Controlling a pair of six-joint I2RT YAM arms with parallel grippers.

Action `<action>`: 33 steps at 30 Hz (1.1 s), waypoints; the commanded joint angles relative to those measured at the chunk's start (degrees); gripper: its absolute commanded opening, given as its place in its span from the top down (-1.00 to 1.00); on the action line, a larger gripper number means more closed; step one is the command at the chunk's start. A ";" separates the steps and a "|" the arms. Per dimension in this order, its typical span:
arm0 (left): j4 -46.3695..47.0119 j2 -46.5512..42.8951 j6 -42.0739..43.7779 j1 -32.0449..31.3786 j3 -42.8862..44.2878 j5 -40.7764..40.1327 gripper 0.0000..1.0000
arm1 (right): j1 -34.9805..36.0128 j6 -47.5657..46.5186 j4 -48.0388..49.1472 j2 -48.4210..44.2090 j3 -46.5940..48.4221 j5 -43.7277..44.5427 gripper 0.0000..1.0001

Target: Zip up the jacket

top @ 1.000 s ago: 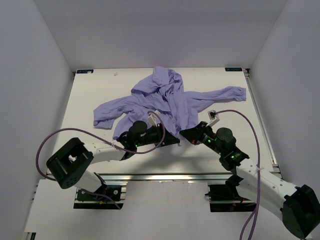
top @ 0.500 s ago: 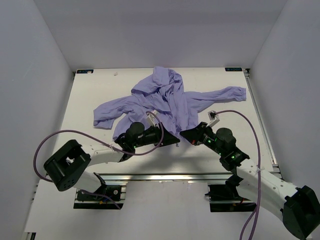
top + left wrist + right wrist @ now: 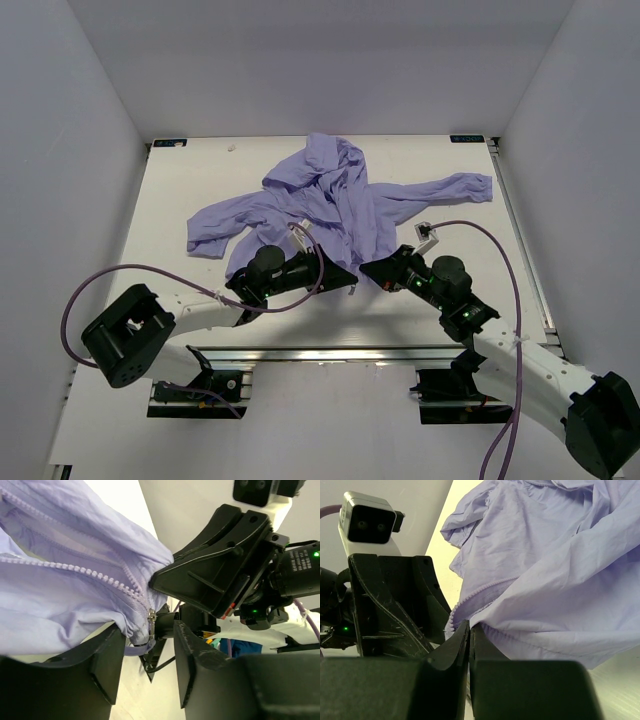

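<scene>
Wider open than a second ago, the left gripper (image 3: 148, 645) is closing its jaws while its elbow is swinging out to the left. Those jaws are standing apart and clamping nothing, with the zipper pull (image 3: 151, 622) dangling in the gap. The right gripper (image 3: 469, 630) is staying pinched tight on the hem of the jacket (image 3: 340, 195), and its black fingers are crowding the zipper's bottom end. The jacket is lying crumpled mid-table (image 3: 180, 180), its teeth unjoined and one sleeve reaching right. A purple cable (image 3: 140, 267) is looping beside the left arm.
</scene>
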 commanded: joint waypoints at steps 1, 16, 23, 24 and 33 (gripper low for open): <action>2.79 -0.74 -0.46 0.24 0.05 -0.23 -0.01 | 0.01 -0.60 2.44 0.21 0.15 -1.68 1.00; -2.21 -2.06 0.23 0.33 0.40 -1.72 0.75 | 0.01 -1.13 2.52 -0.58 -0.20 -0.54 1.00; -3.80 -0.39 2.96 0.42 2.42 3.01 1.00 | 0.01 -0.69 6.30 1.96 0.85 -0.63 1.00; -4.32 0.48 3.22 0.25 2.77 3.98 1.00 | 0.01 -0.60 6.65 2.23 0.94 -0.19 1.00; -21.35 1.46 12.80 -1.68 8.31 5.93 1.00 | 0.01 -0.69 5.70 5.04 7.26 7.99 1.00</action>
